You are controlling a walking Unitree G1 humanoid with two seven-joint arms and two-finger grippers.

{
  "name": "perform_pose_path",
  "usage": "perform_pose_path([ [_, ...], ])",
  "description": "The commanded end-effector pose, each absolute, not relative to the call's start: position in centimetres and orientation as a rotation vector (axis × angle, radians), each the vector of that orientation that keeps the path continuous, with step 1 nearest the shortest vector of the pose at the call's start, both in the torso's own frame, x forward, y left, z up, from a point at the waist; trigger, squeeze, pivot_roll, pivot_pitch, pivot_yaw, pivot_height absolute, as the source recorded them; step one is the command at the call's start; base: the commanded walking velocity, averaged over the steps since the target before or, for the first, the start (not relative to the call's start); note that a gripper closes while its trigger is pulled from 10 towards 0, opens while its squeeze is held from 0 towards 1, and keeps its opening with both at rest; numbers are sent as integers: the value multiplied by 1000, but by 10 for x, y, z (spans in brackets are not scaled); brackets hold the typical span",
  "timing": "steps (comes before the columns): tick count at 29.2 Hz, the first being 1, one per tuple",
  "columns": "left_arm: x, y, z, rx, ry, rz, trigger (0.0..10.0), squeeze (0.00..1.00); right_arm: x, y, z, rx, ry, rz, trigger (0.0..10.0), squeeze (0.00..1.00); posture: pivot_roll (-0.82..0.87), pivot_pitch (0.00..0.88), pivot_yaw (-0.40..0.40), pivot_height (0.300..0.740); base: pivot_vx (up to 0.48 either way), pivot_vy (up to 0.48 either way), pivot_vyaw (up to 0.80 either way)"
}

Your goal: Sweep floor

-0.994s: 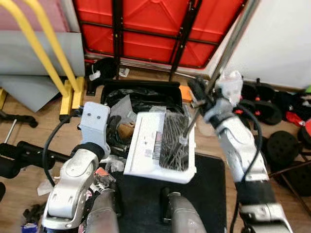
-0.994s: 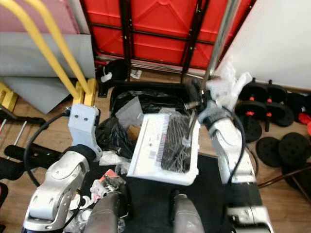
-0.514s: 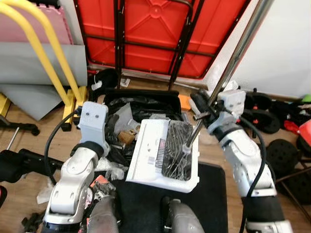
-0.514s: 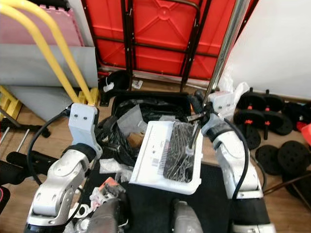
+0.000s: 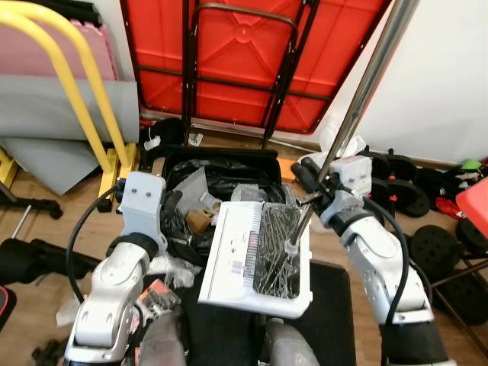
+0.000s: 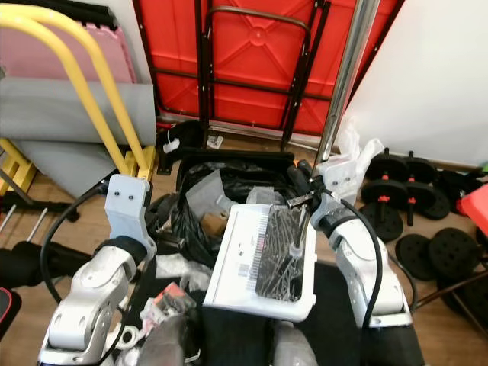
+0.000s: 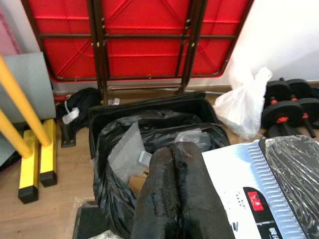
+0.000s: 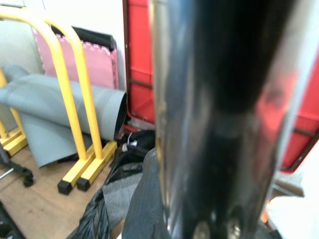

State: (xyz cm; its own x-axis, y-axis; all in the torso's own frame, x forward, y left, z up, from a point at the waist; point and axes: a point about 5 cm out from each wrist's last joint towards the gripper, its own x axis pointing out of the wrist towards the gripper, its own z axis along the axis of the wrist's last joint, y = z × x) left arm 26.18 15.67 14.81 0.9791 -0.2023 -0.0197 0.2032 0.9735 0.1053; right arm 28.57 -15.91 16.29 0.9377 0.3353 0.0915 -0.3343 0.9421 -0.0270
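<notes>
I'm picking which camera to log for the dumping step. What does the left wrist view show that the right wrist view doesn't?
Left wrist view alone: the white dustpan with its dark load, a white plastic bag, dumbbells, and the left gripper with its fingers pressed together. Right wrist view alone: the shiny metal pole close up, held in the right gripper. Both share the red folded table and the yellow frame.

A cluttered home storage or workout room: a folded red table (image 5: pixel 229 53) leans on the white wall, black dumbbells (image 6: pixel 404 191) and weight plates (image 6: pixel 450 252) sit on wood flooring, beside rolled grey mats (image 5: pixel 53 114).
</notes>
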Motion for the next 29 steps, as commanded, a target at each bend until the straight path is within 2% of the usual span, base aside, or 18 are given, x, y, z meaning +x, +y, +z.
perform_pose_path([
  [1, 259, 156, 144, 106, 16, -224, 10000, 0, 286, -158, 178, -27, -156, 345, 10000, 0, -82, 153, -146, 740, 0, 0, 0],
  [7, 257, 152, 147, 106, -8, -280, 10000, 0, 286, -156, 179, -26, -158, 342, 10000, 0, -80, 154, -139, 740, 0, 0, 0],
  [13, 259, 152, 147, 95, -1, -274, 10000, 0, 286, -155, 180, -20, -162, 339, 10000, 0, -75, 158, -134, 740, 480, 0, 0],
  [29, 257, 153, 146, 117, 9, -280, 10000, 0, 285, -156, 178, -18, -156, 319, 10000, 0, -70, 177, -122, 740, 0, 0, 0],
])
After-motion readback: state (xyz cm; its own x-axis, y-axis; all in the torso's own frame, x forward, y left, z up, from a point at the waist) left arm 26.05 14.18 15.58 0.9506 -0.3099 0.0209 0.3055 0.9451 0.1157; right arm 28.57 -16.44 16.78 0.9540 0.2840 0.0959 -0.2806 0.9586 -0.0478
